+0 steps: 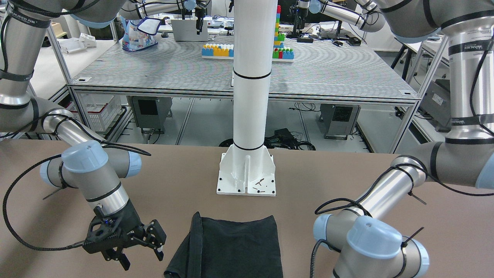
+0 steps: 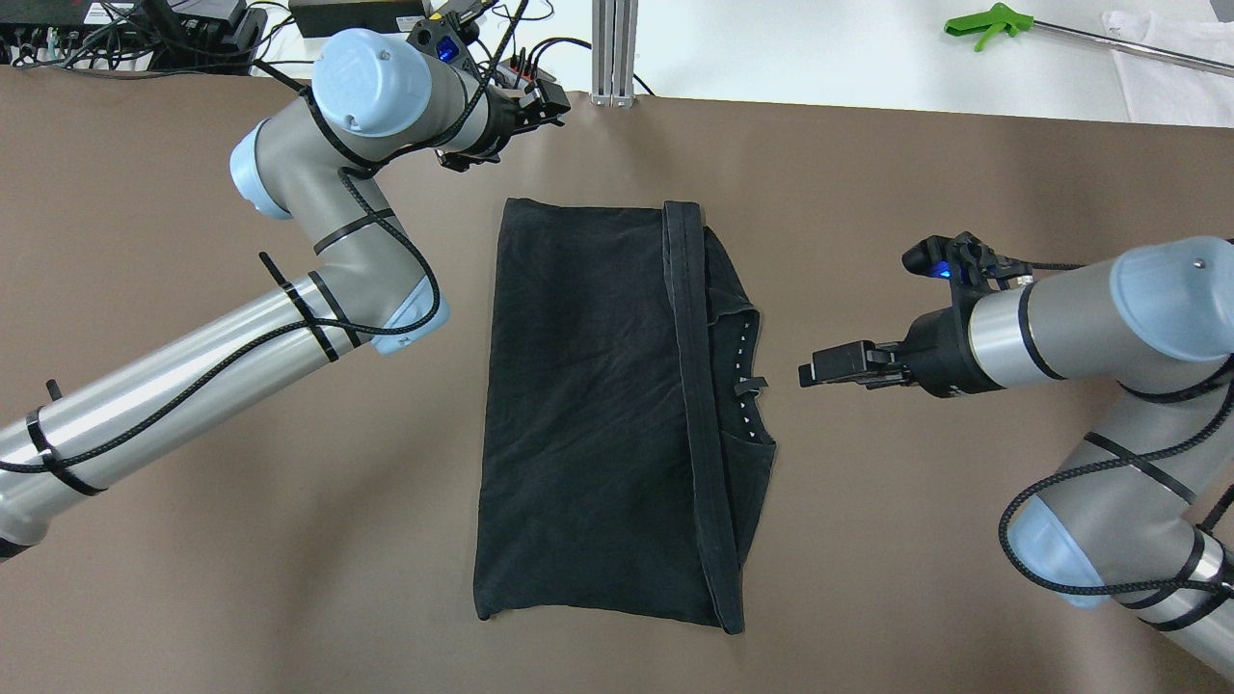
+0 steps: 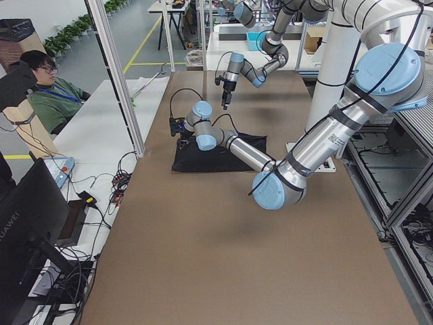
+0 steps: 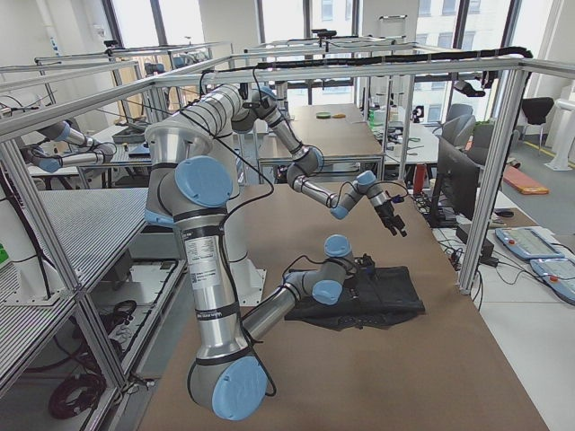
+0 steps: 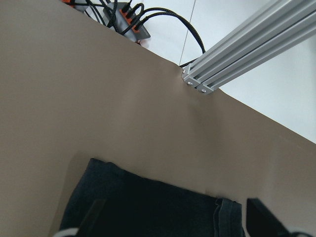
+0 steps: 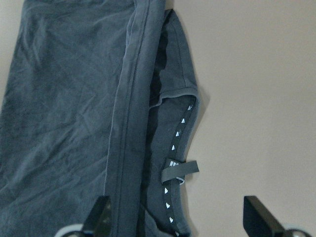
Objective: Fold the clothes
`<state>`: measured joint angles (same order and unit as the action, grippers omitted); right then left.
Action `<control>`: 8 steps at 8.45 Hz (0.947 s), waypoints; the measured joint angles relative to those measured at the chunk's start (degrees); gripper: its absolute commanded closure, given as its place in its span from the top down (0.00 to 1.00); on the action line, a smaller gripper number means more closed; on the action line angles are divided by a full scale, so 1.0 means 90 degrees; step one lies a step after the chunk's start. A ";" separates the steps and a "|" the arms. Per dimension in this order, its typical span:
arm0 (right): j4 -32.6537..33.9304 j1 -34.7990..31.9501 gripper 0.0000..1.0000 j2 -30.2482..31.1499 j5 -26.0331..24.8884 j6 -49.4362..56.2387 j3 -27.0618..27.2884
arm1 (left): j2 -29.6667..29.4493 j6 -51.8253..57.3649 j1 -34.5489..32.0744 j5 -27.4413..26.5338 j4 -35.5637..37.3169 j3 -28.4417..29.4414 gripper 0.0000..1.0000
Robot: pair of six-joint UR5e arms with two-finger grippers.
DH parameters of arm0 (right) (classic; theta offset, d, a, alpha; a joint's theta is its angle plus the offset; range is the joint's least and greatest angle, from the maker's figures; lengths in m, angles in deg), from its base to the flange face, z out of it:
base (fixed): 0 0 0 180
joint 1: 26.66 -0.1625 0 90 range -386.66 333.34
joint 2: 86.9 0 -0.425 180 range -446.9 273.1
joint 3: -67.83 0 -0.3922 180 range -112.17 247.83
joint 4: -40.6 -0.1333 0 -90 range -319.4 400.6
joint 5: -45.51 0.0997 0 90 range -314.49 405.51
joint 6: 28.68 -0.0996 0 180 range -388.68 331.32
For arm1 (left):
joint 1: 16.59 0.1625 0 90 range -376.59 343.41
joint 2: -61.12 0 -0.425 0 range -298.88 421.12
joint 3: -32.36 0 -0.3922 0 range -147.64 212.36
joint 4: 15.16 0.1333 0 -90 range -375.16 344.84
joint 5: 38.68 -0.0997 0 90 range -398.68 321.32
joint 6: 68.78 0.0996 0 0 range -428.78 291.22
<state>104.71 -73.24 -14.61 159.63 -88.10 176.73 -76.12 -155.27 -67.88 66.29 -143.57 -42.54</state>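
While the clothes [image 2: 588, 405] are spread on the table [image 2: 241, 598] with the long axis running away from the robot, the collar side is faced from just beside by the empty, wide-open right gripper [image 2: 818, 372], and the left gripper [image 2: 540, 108], likewise spread empty, is held near the far corner.

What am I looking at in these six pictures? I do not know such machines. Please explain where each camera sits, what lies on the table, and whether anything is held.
These are two robot arms at a brown table, each ending in a two-finger gripper. Four pictures come from fixed cameras: one faces the robot, one looks down from above the table, one stands at each table end. Two come from cameras on the wrists. A black garment, seemingly folded once, lies flat on the table. The left gripper and the right gripper are both open and hold nothing.
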 measured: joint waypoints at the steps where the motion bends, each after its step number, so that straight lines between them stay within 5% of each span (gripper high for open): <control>1: 0.0176 0.0136 0.94 -0.0285 -0.0498 0.0024 -0.0302 | 0.0243 0.0024 -0.0110 0.0227 0.0007 -0.0304 1.00; 3: 0.0497 0.0478 0.94 -0.0883 -0.1337 -0.0158 -0.0901 | 0.0510 0.0037 -0.0242 0.0453 0.0010 -0.0599 1.00; 8: 0.0895 0.1099 0.94 -0.1939 -0.2133 -0.1325 -0.1993 | 0.0624 0.0039 -0.0293 0.0514 0.0011 -0.0662 1.00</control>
<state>112.77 -63.35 -32.06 140.43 -100.02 158.80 -70.51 -154.91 -70.51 70.91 -143.48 -48.50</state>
